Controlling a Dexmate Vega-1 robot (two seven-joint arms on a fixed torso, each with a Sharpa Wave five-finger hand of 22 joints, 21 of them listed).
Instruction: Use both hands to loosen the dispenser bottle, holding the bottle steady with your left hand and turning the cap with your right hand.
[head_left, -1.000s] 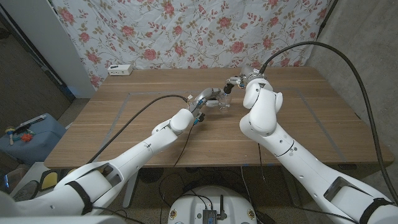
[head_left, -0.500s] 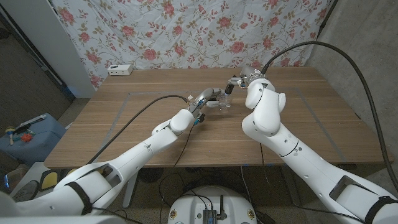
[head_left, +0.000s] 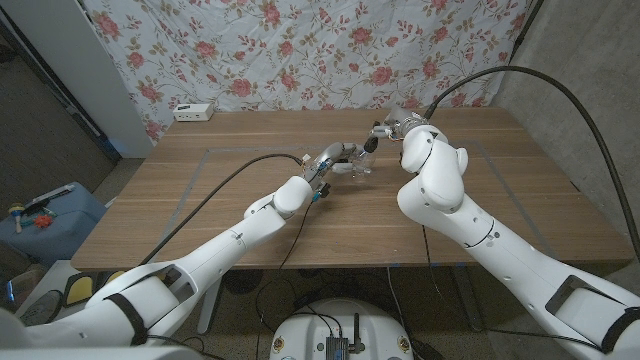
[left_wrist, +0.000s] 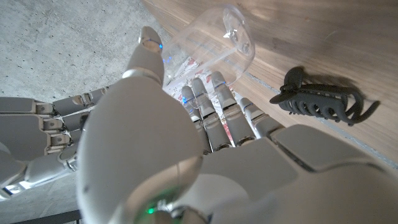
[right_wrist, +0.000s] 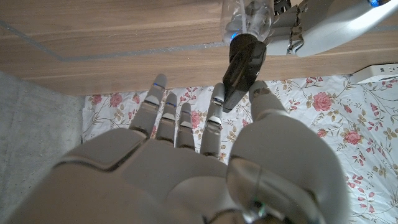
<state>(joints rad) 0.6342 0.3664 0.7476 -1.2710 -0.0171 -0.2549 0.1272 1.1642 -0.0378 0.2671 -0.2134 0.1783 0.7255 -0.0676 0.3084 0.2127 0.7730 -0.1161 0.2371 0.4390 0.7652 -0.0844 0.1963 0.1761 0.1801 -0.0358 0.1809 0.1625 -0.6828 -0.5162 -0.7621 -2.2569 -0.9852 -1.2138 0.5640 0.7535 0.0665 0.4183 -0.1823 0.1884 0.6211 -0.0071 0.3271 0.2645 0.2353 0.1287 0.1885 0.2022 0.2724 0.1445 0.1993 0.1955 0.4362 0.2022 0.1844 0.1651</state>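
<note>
A small clear dispenser bottle (head_left: 361, 166) is held up over the table's far middle, topped by a black pump cap (head_left: 372, 142). My left hand (head_left: 343, 157) grips the bottle from its left side; in the left wrist view the fingers (left_wrist: 214, 102) and thumb wrap the clear bottle (left_wrist: 208, 43). My right hand (head_left: 392, 128) reaches the cap from the right. In the right wrist view the black pump cap (right_wrist: 242, 65) sits between the thumb and a finger of my right hand (right_wrist: 205, 134), above the clear bottle (right_wrist: 245, 15).
A black hair claw clip (left_wrist: 323, 99) lies on the wood below the bottle. A white power strip (head_left: 190, 112) sits at the table's far left edge. A blue bin (head_left: 40, 215) stands on the floor to the left. A floral cloth hangs behind.
My right forearm and elbow have swung to the right while the hand stayed at the cap. The left hand and bottle have kept their place.
</note>
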